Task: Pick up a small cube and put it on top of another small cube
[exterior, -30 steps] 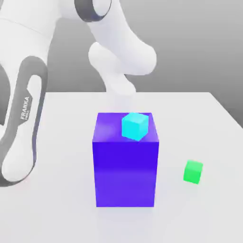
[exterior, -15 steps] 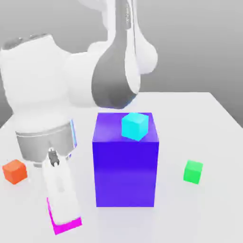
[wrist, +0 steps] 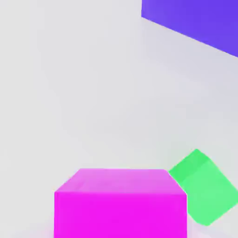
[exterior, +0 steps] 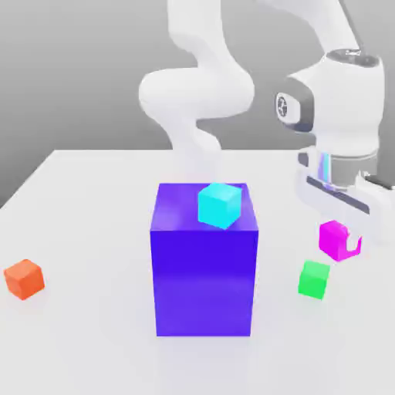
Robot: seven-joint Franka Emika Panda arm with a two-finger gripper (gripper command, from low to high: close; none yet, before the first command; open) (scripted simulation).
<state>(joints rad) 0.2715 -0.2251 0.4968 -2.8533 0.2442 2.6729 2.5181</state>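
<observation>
The jaws (exterior: 340, 241) are clenched on the pink cube (exterior: 335, 238), holding it in the air above the counter (exterior: 92, 200). One white finger (exterior: 354, 245) shows against the cube's side toward the exterior view's right. In the hand view, the pink cube (wrist: 121, 203) sits close to the camera, its top face and one side face visible.

The green cube (exterior: 314, 278) rests on the counter just below the pink cube, offset slightly toward the exterior view's left; the two are apart. In the hand view, the green cube (wrist: 203, 187) lies just beside the pink cube and is turned at an angle to it.

The blue block (exterior: 203, 262) stands near the middle of the counter, to the exterior view's left of the green cube. A cyan cube (exterior: 219, 205) sits on its top face, turned at an angle. A corner of the blue block (wrist: 195, 21) shows in the hand view.

The orange cube (exterior: 24, 278) rests near the counter edge at the exterior view's left, well apart from the other objects.
</observation>
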